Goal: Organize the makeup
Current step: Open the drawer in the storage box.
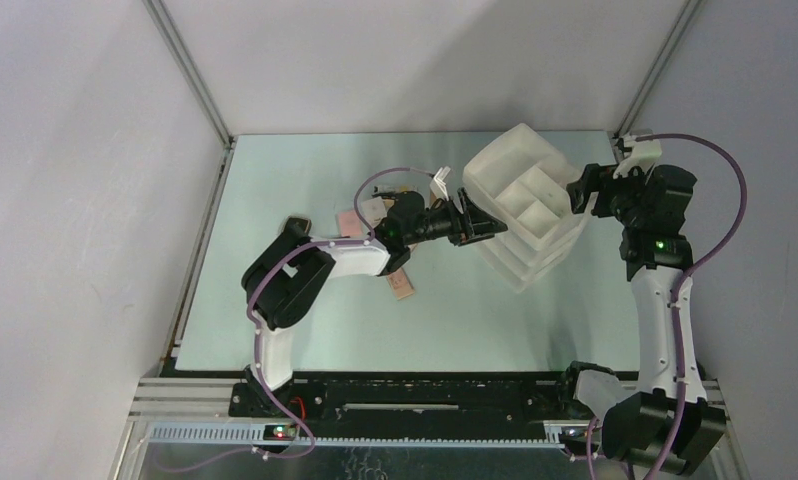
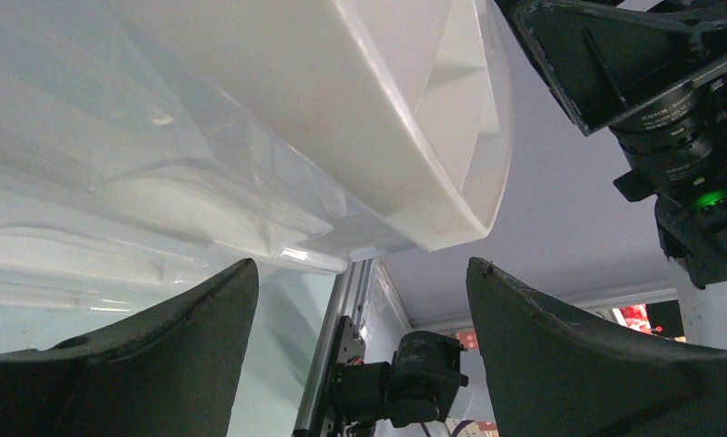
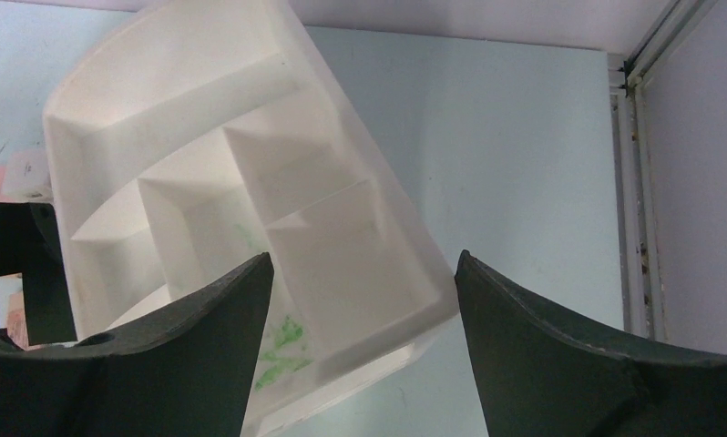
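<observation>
Pale green table point(image 1: 275, 320) carried a tilted white organizer point(image 1: 525, 200) between left gripper point(image 1: 478, 226) and right gripper point(image 1: 578, 190) (both spread wide); left arm point(image 1: 345, 255) partly covered pink palettes point(image 1: 403, 288).

I see the large white plastic organizer point(image 3: 205, 164) with green smears point(image 3: 282, 335) on its lower wall. The flat table surface point(image 1: 305, 310) is pale mint; the small flat palette point(image 1: 347, 218) on it is pink.
</observation>
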You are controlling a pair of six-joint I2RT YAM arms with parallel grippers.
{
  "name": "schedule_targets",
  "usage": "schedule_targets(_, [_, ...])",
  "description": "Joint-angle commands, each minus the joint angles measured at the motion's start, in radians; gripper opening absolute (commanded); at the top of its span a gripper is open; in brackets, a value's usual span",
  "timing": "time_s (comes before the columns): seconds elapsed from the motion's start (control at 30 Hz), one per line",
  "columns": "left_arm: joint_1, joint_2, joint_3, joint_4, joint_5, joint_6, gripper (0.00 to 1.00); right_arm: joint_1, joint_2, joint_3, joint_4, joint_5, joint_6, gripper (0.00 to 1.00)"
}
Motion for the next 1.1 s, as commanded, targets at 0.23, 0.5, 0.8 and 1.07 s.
schedule_targets(0.23, [-0.004, -0.022, 0.057, 0.077, 0.009, -0.045, 0.88, -0.027, 0.096, 0.080, 0.022, -0.059, -0.047, 0.75])
schedule_targets(0.5, [-0.004, -0.022, 0.092, 0.033, 0.004, -0.050, 0.89, -0.031, 0.127, 0.097, -0.019, -0.067, -0.082, 0.64])
schedule_targets(0.8, [-0.004, 0.012, 0.135, 0.035, -0.002, -0.074, 0.89, -0.031, 0.064, 0.097, -0.129, -0.053, 0.000, 0.46])
schedule_targets(1.07, [-0.004, 0.016, 0.097, 0.074, -0.001, -0.091, 0.89, -0.031, 0.027, 0.085, -0.150, -0.049, 0.050, 0.42])
